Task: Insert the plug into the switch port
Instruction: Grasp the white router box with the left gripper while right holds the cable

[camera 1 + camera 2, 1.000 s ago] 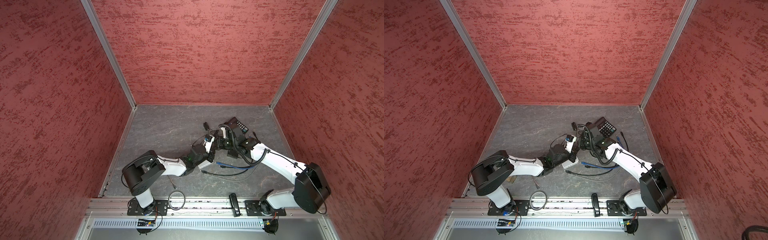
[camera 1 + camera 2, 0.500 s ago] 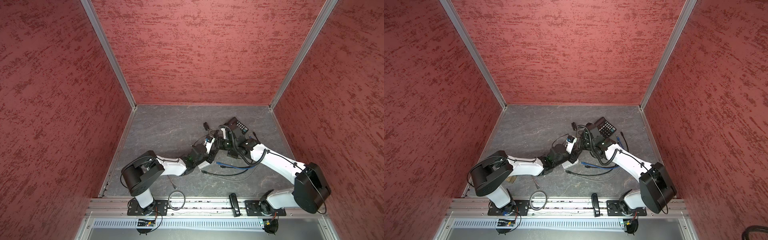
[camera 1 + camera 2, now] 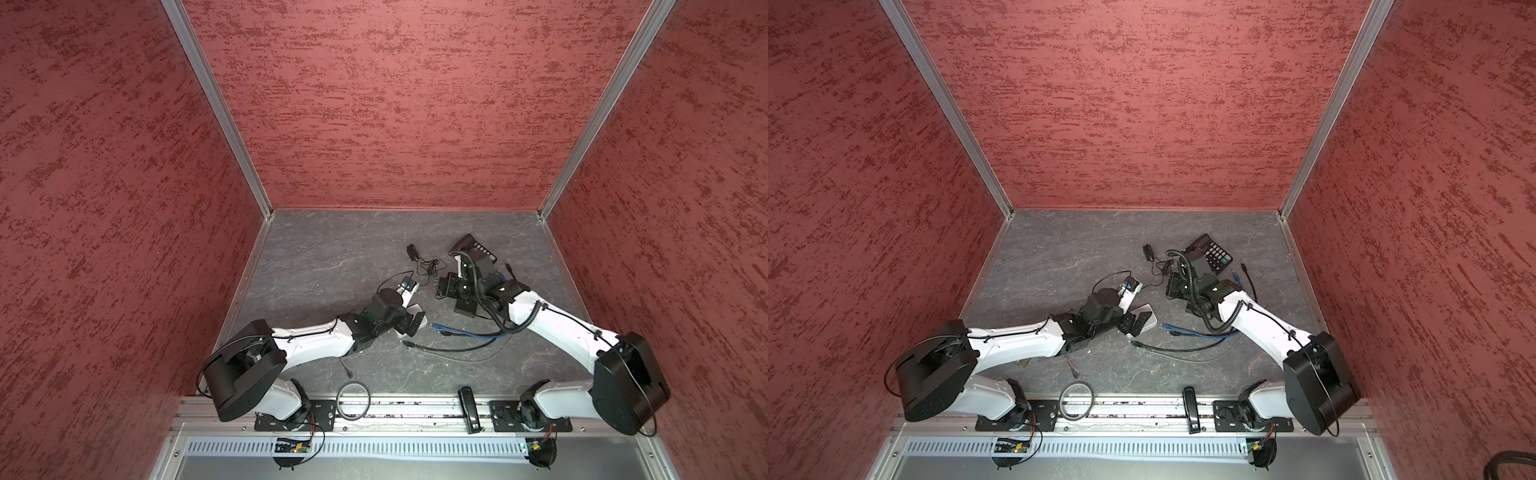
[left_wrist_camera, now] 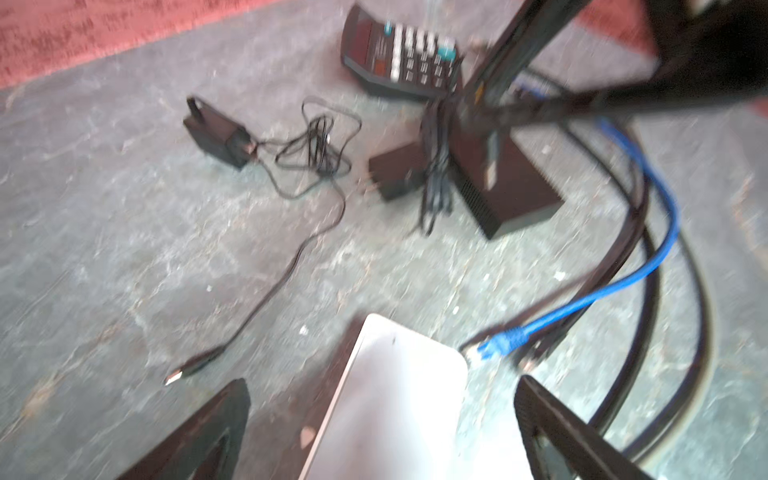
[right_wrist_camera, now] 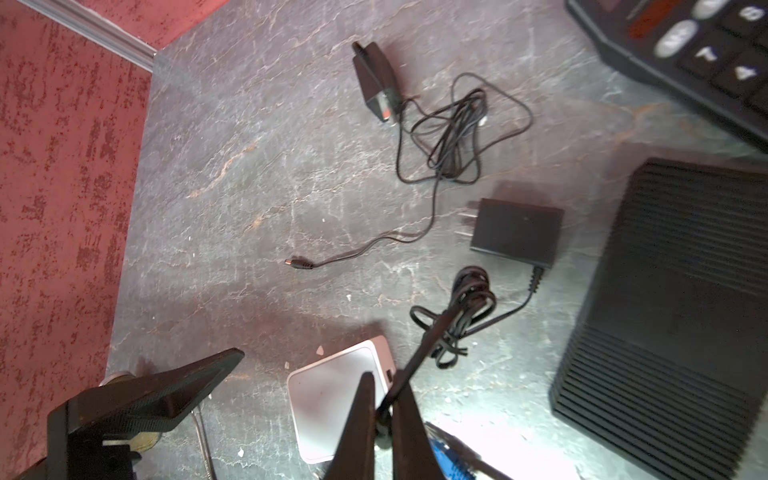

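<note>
In both top views the left gripper [image 3: 411,324] [image 3: 1136,323] sits near the frame's centre, low over the grey bench [image 3: 324,257], with the small white switch [image 3: 1148,312] lying under it. The left wrist view shows its jaws spread wide, one on each side of the switch and clear of its edges. The right gripper [image 5: 386,386] is closed, pinching a thin black cord [image 5: 424,345] in the air, well away from the switch's edge, where a dark port [image 5: 388,376] shows. The plug is clear of the port, so it is not seated. The cord runs back to a tied bundle [image 5: 469,299] and on to a black power adapter [image 5: 517,232], which lies flat beside a ribbed black box [image 5: 673,311]. A calculator [image 3: 1214,253] lies right of centre near the back of the bench. A second adapter [image 5: 376,79] lies apart, its cord loose and its barrel plug [image 5: 297,264] free on the bench. A blue Ethernet cable [image 4: 623,282] curves past, its connector [image 4: 503,343] just beside the switch's corner.
</note>
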